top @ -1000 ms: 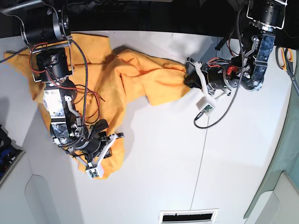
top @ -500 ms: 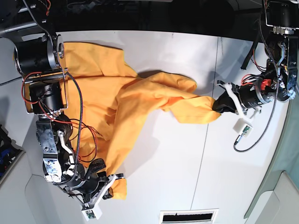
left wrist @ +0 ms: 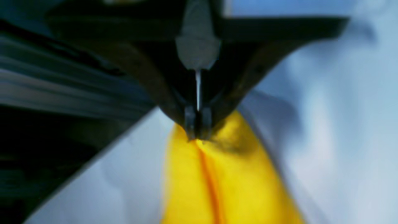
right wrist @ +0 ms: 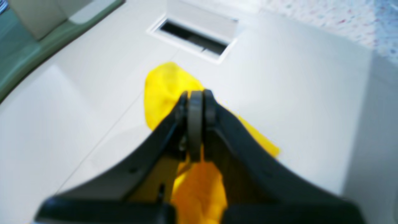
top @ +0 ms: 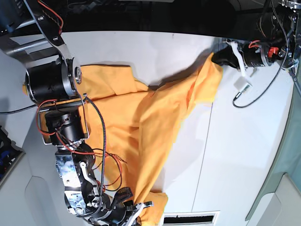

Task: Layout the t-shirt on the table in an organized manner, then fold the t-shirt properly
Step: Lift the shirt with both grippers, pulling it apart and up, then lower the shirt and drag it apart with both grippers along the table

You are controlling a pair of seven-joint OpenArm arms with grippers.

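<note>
1. Base view: t-shirt point(top: 141, 127) strung diagonally over the table point(top: 244, 155), soft, light, sagging.
2. Left gripper point(left wrist: 196, 130) clenched on one corner, right gripper point(right wrist: 195, 124) clenched on the opposite corner.
3. Edges and corners look best to grip.

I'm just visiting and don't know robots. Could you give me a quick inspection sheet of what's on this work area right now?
Surface: white table with a thin dark seam and a slotted opening at the near edge.
Job's things: orange t-shirt, not flat; stretched diagonally between the two arms, with folds and a raised ridge.
Clutter: nothing seen on the table besides the shirt.
Grippers: left gripper shut on one end of the shirt; right gripper shut on the other end, by the slot.
Cables: red and black wires loop off the right arm over the cloth; a black cable hangs from the left arm.
Surroundings: dark background beyond the far edge; a greenish panel at one side.
</note>
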